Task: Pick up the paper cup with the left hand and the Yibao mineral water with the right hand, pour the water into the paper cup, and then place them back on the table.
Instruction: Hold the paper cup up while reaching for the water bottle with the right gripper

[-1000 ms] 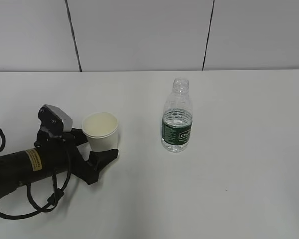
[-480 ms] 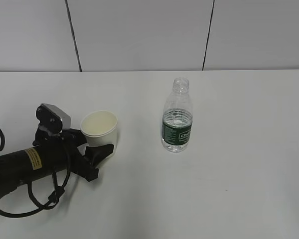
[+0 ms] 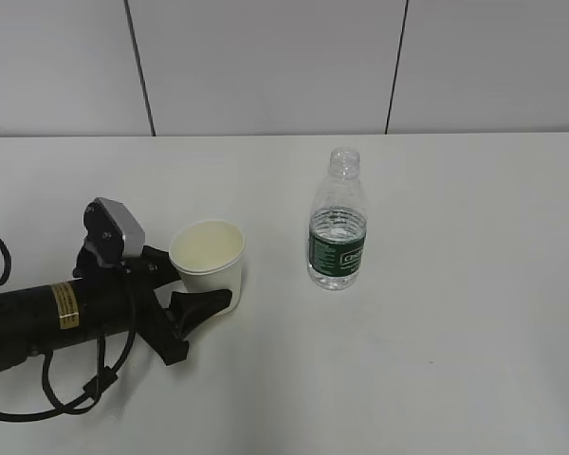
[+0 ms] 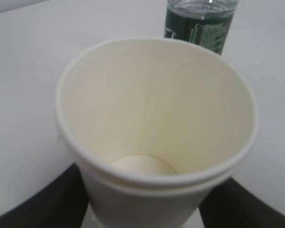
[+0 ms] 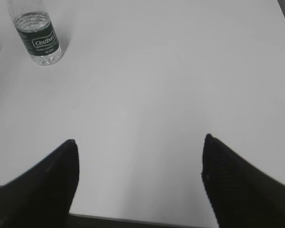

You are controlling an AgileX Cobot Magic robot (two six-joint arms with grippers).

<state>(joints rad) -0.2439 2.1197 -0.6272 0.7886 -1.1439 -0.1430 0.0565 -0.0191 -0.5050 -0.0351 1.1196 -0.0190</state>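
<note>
The paper cup is cream-white and is held at a tilt left of centre on the white table. My left gripper comes in low from the left and is shut on the cup, one black finger on each side of its lower wall. In the left wrist view the cup fills the frame, empty inside, with the gripper around its base. The Yibao mineral water stands uncapped to the right of the cup, apart from it, and also shows in the left wrist view. My right gripper is open and empty, far from the bottle.
A pale panelled wall rises behind the table's far edge. The table's near edge lies just under my right gripper. Black cables hang from the left arm.
My left gripper has moved to the right and slightly nearer, carrying the paper cup with it towards the bottle. The bottle has not moved.
</note>
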